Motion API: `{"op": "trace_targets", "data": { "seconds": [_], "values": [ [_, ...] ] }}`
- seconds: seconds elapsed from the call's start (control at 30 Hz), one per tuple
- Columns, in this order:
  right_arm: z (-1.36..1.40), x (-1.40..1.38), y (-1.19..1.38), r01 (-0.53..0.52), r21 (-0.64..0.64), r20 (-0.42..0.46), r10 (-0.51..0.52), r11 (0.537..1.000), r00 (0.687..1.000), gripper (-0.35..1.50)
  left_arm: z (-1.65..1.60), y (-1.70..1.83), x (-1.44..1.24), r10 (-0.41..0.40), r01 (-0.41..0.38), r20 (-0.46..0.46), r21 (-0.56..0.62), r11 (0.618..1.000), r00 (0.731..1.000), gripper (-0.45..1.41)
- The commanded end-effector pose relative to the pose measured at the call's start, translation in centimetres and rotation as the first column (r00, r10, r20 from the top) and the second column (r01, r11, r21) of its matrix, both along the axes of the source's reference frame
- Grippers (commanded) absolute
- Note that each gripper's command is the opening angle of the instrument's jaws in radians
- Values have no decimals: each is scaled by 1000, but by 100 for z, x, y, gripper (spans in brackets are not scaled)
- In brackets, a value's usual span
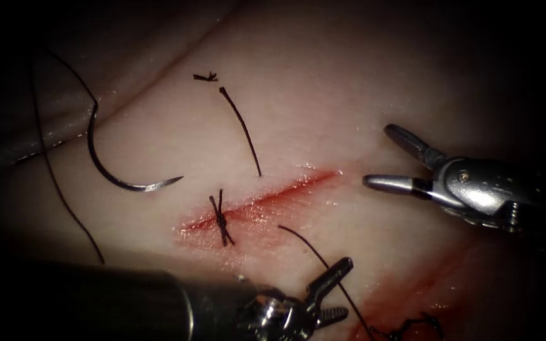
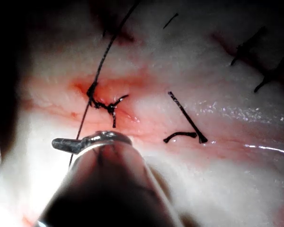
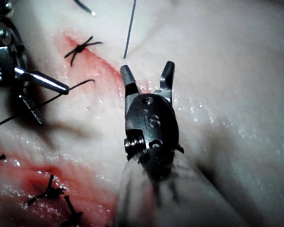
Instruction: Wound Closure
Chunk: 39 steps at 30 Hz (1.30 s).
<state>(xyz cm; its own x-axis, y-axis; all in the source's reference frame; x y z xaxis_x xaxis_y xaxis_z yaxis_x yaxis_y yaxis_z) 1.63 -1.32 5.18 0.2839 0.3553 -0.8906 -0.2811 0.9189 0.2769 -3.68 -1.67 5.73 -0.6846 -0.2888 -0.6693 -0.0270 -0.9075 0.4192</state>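
Observation:
The cut runs slantwise across the tissue, with one tied stitch near its left end. The curved needle lies loose on the tissue left of the cut, held by neither tool, its tip not in the tissue. Its thread trails off to the left. My left tool is below the cut with jaws open, and a thread runs past them. My right tool hovers at the cut's right end, jaws open and holding nothing.
A loose strand of thread lies above the cut, and a short cut end sits farther up. Red fluid and a tangle of thread lie at the lower right. Older stitches cross a second red line.

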Motion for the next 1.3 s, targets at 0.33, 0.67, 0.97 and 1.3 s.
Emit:
{"op": "trace_targets", "data": {
  "seconds": [0.33,0.67,0.97,1.3],
  "values": [
    [8,6,-6,3,0,-1,-3,1000,1000,131,-5,-16,-17,58,-57,55,-16,998,997,51],
    [12,5,-7,2,-3,0,-2,1000,1000,130,-29,-38,-32,127,-122,79,-58,991,989,54],
    [14,6,-10,2,-8,-1,-2,1000,1000,130,-38,-44,-33,168,-158,97,-97,983,981,-5],
    [20,9,-25,91,-45,-76,-95,995,993,121,-46,-12,7,228,-217,155,-82,973,961,-45]
  ]
}}
